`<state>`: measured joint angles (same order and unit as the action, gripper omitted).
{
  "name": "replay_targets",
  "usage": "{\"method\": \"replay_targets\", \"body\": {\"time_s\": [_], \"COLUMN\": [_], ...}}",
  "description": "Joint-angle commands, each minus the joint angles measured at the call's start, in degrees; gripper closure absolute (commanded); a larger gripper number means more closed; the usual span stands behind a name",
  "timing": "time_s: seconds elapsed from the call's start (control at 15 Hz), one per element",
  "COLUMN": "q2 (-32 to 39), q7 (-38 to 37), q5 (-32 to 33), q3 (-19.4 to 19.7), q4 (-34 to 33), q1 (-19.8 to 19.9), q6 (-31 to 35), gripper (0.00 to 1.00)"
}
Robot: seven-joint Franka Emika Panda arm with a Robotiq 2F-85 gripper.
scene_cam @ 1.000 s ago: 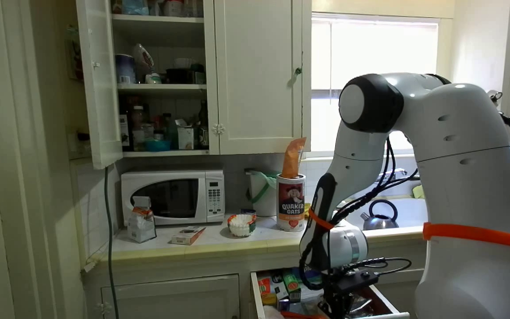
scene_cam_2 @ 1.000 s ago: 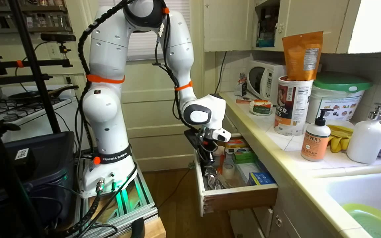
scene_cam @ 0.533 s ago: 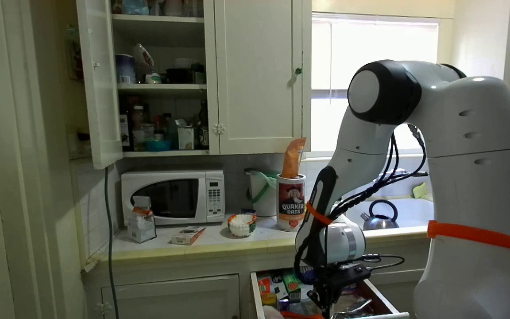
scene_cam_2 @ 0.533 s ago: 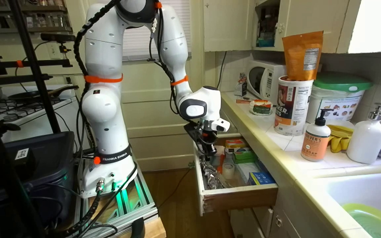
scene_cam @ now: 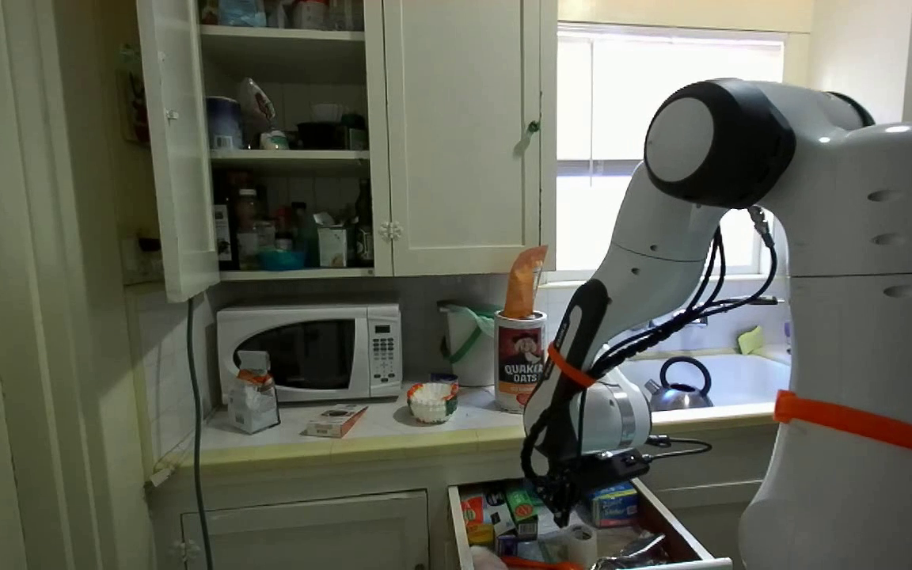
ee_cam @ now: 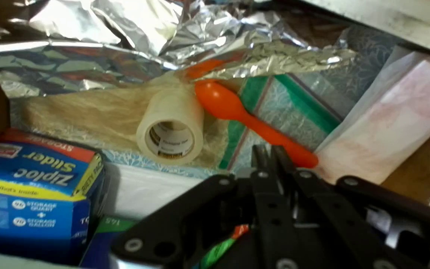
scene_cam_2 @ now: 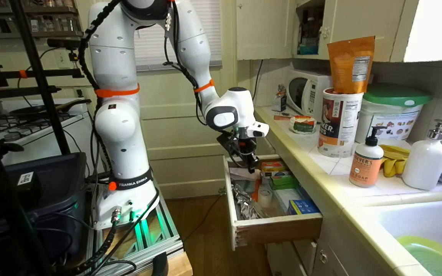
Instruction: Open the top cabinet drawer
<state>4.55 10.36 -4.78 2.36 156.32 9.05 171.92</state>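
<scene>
Plainly, in an exterior view the gripper [scene_cam: 561, 519] hangs over the pulled-out top cabinet drawer [scene_cam: 461, 538]; in an exterior view, crumpled foil [scene_cam_2: 248, 206] in the drawer lies apart from it. In the wrist view, the fingers [ee_cam: 283, 158] are pressed together.

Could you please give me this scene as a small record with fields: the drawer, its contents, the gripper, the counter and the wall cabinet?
drawer: open, as the task wants
contents: foil, tape roll, orange spoon, Ziploc box, among other things
gripper: shut, holding nothing, over the drawer
counter: microwave, oats canister, soap bottle, yellow gloves, among other things
wall cabinet: one door open, the next door shut
</scene>
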Motion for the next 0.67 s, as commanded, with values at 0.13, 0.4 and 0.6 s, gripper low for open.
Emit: {"method": "replay_targets", "body": {"time_s": [0.13, 0.4, 0.6], "q2": [-14.7, -23.3, -30.0], "q7": [-6.7, -9.3, -8.5], "q5": [12.6, 17.3, 17.2], "q3": [3.4, 1.5, 1.2], "q4": [1.8, 0.2, 0.1], "q1": [0.5, 1.9, 1.2], "q6": [-7.9, -24.5, -33.5], "gripper": [0.45, 0.14, 0.0]}}
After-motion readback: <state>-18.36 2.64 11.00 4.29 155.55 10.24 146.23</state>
